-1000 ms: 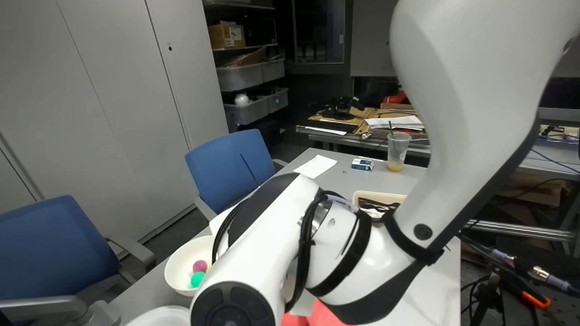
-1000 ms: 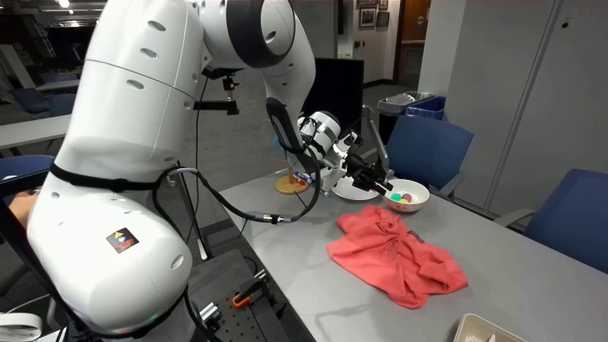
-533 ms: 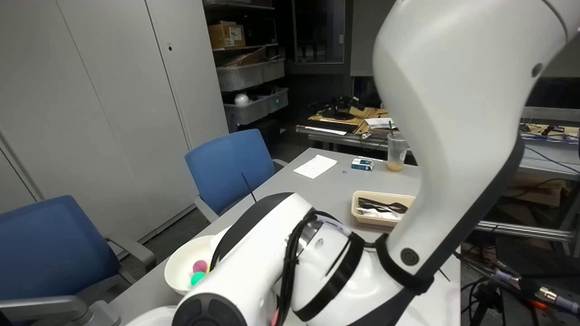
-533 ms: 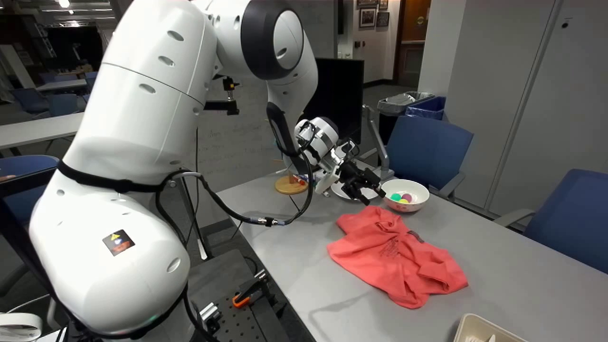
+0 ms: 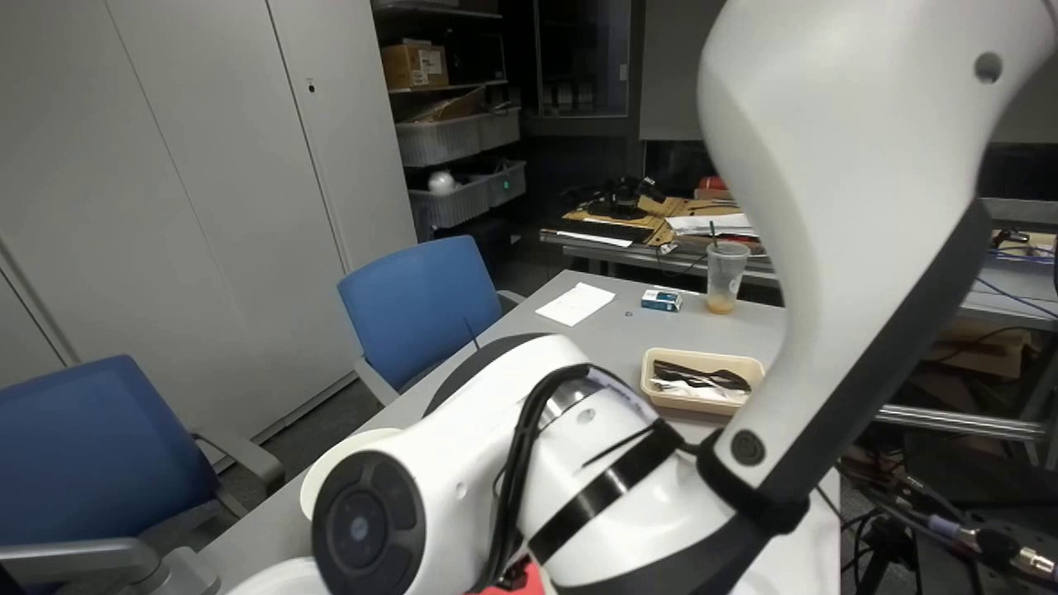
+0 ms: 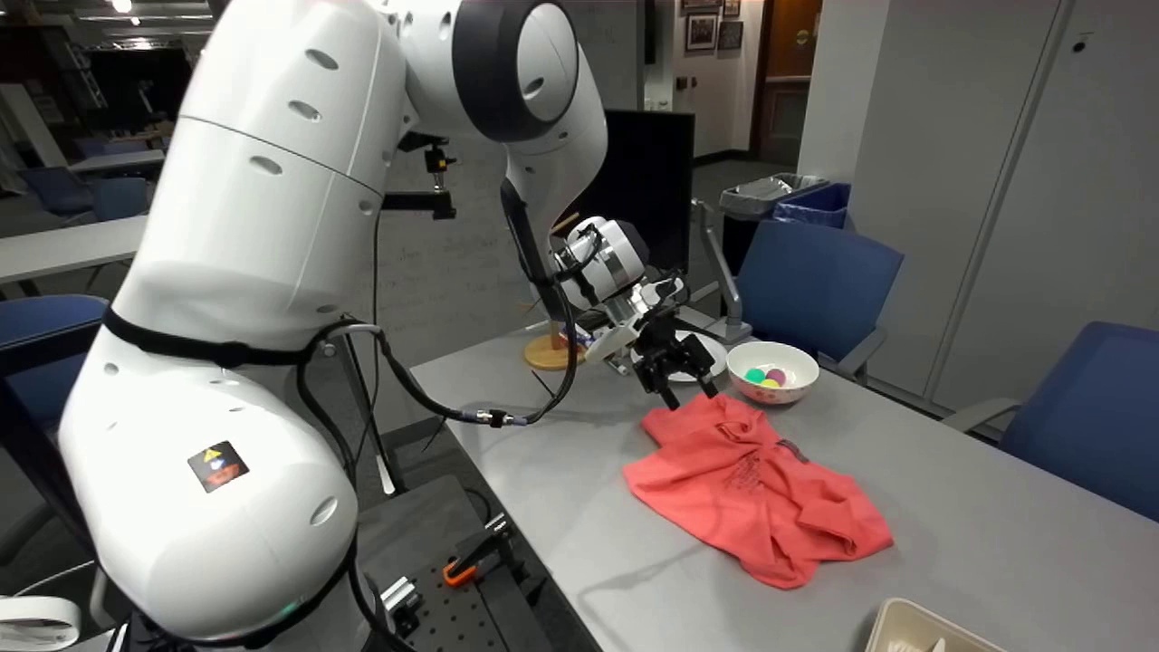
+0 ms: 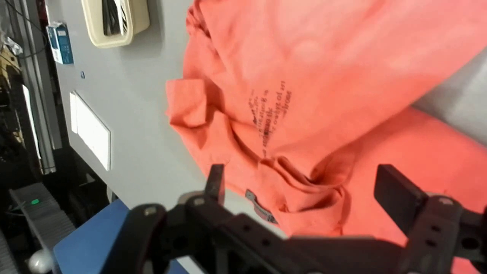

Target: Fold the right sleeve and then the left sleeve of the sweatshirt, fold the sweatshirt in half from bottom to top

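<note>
Folding the sweatshirt [image 6: 756, 493]: early on, I judge; at most one sleeve looks dealt with, and the body is not yet halved.
Hand [image 7: 303, 182]: released; its fingers [image 7: 216, 182] stand wide apart in the wrist view, pinching nothing, with fabric showing beyond the gap. In an exterior view it hangs near the sweatshirt's end by the bowl [image 6: 799, 367]; whether a fingertip touches cloth I cannot tell.
Garment on the worktop [image 6: 1005, 507]: one rumpled piece, lying between the bowl and the beige tray [image 7: 140, 17]. In an exterior view the arm [image 5: 612, 496] hides all but a scrap of it.
Dark lettering [image 7: 270, 118]: faces up, uncovered, so the bottom-to-top fold looks undone.
Sleeve on the hand's side [image 7: 437, 160]: seems to lie stretched out from the body, not laid across it.
Cuff-like end [image 7: 186, 101]: on the opposite side, turned in over bunched cloth; a folded sleeve or mere creasing, I cannot tell. Nor can I say which sleeve counts as right.
Folds left: probably the outstretched sleeve, perhaps a tidying of the bunched side, then the hem brought up to the neck.
</note>
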You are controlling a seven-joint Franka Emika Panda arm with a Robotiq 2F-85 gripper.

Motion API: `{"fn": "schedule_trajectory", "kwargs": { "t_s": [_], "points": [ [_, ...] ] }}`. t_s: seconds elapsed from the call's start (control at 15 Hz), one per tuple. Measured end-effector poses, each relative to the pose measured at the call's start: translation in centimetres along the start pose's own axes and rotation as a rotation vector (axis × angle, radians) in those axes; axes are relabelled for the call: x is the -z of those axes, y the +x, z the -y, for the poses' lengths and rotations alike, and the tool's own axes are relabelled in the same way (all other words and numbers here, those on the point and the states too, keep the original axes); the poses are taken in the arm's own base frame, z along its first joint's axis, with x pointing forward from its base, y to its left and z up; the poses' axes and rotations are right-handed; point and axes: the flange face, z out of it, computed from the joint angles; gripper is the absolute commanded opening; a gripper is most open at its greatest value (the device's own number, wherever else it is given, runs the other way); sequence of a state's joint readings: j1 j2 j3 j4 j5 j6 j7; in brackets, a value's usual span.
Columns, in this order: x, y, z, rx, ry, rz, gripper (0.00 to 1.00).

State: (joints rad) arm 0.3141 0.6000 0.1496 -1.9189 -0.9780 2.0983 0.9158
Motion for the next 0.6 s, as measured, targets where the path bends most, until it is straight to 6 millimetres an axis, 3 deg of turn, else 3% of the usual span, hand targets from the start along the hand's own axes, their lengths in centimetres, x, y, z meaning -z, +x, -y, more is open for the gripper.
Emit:
{"fn": "schedule_trajectory", "kwargs": {
  "t_s": [0.2,0.33,0.6],
  "points": [
    [-1.1,-3.3,-4.8,-0.001,0.009,0.075,1.0],
    [-1.5,-4.9,-7.0,-0.006,0.025,0.09,1.0],
    [-1.3,-5.8,-7.4,-0.005,0.036,0.092,1.0]
  ]
}}
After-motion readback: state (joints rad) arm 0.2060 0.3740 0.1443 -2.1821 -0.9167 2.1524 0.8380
